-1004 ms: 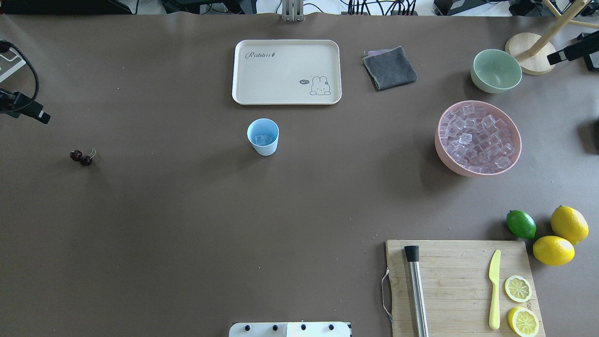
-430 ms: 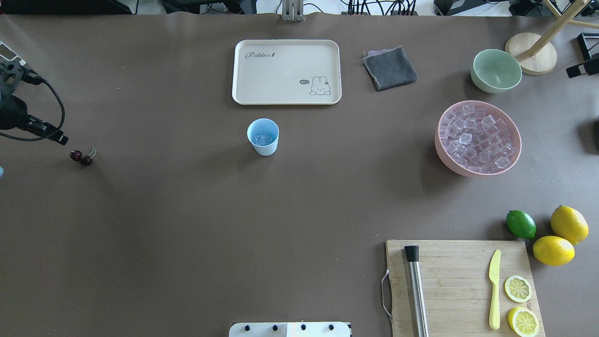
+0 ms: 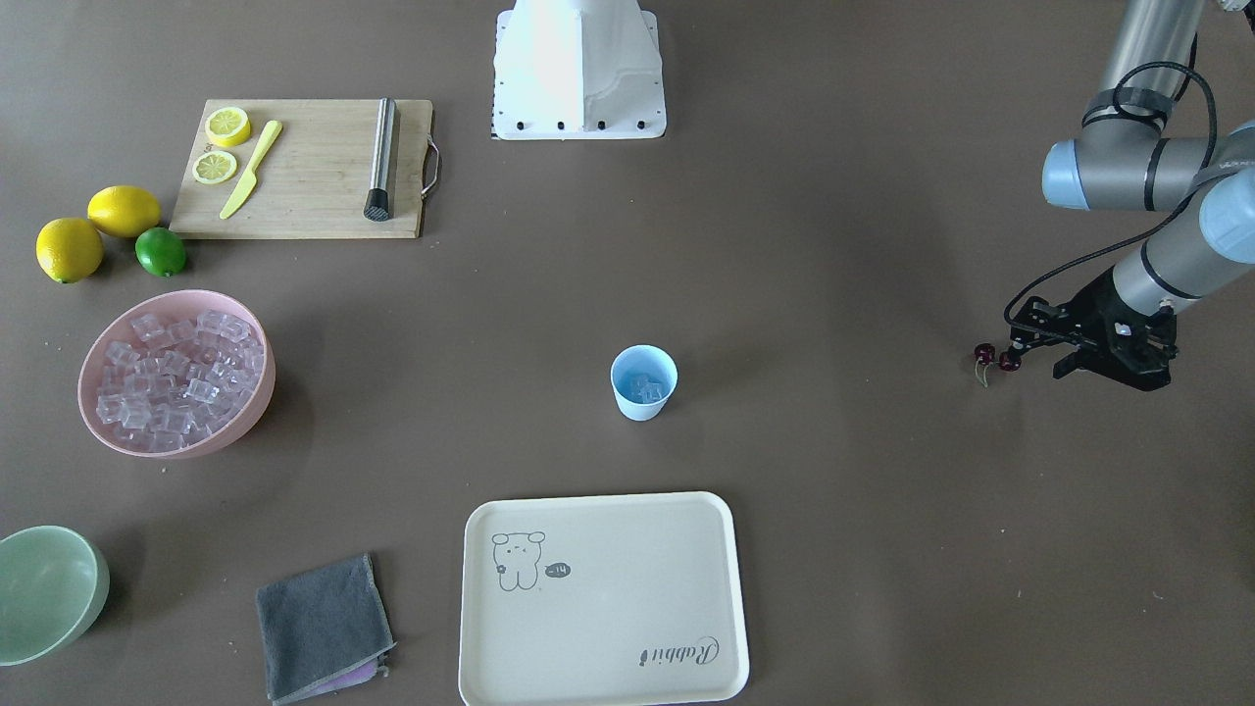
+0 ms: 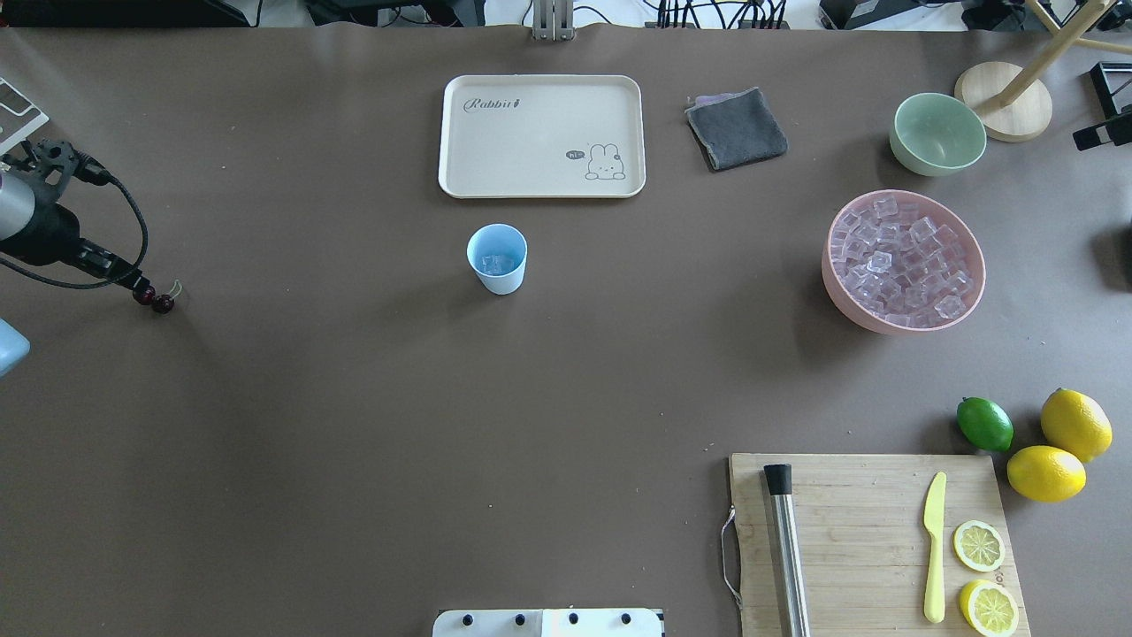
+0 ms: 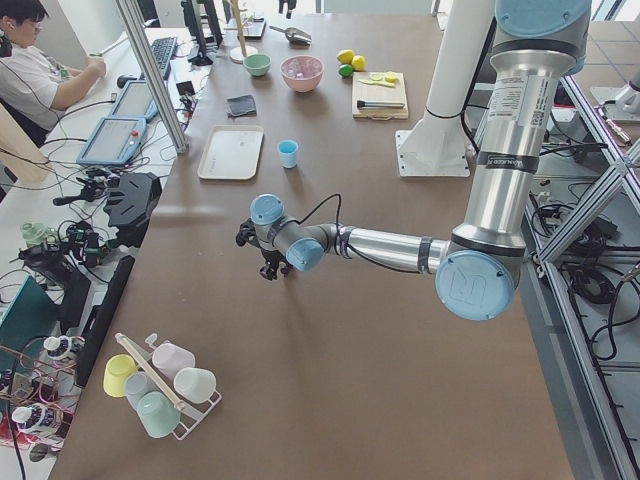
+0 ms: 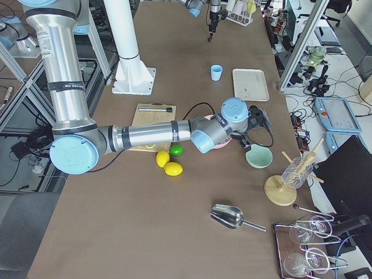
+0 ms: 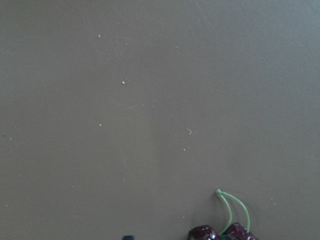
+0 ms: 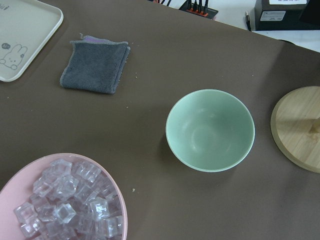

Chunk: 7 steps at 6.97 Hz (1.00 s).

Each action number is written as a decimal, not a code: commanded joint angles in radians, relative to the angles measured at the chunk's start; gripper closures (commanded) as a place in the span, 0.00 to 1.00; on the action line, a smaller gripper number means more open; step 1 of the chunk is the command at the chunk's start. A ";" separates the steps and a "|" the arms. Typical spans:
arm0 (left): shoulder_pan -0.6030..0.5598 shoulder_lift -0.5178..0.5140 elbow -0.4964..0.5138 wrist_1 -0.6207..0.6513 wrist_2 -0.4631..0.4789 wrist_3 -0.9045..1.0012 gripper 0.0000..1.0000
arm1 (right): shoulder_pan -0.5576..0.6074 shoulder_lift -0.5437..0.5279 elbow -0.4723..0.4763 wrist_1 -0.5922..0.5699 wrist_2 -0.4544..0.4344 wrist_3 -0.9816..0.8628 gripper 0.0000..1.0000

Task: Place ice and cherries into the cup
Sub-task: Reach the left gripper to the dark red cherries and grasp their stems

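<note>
The cherries [image 4: 162, 303] lie on the table at the far left, stems up; they also show in the front view [image 3: 986, 353] and at the bottom edge of the left wrist view [image 7: 220, 233]. My left gripper [image 4: 134, 283] is low, its tips right at the cherries, open, with nothing held. The light blue cup [image 4: 497, 258] stands mid-table with a few pieces of ice in it. More ice [image 4: 902, 261] fills the pink bowl [image 4: 975, 292]. My right gripper [image 4: 1105, 106] is at the right edge, beyond the bowls, open and empty.
A cream tray [image 4: 541, 134] lies behind the cup, with a grey cloth [image 4: 737, 128] to its right. A pale green bowl [image 4: 937, 133] stands by a wooden stand [image 4: 1004, 99]. A cutting board [image 4: 871, 540] with knife, muddler and lemon slices, a lime [image 4: 984, 423] and lemons sit front right.
My left gripper has come in from the left edge, right and down, until its tips reach the cherries. My right gripper has drawn back toward the right edge. The cherries have not moved.
</note>
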 commanded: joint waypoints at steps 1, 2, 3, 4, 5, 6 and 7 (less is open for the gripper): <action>0.018 0.001 0.010 -0.005 0.001 0.001 0.34 | 0.002 -0.001 0.001 0.000 -0.010 0.000 0.00; 0.021 0.002 0.012 -0.004 0.002 0.001 0.34 | 0.005 -0.003 0.001 0.000 -0.012 0.000 0.00; 0.022 0.001 0.016 -0.004 0.001 0.001 0.34 | 0.006 -0.007 0.001 0.000 -0.010 0.000 0.00; 0.021 0.002 0.016 -0.004 0.001 0.001 0.35 | 0.006 -0.009 0.001 0.002 -0.012 0.000 0.00; 0.021 0.004 0.018 -0.002 0.001 0.001 0.35 | 0.009 -0.010 0.001 0.002 -0.010 -0.002 0.00; 0.021 0.005 0.016 -0.002 0.001 0.001 0.35 | 0.009 -0.020 0.001 0.017 -0.012 -0.002 0.00; 0.022 0.013 0.016 -0.004 0.001 0.001 0.40 | 0.009 -0.023 0.001 0.026 -0.012 -0.002 0.00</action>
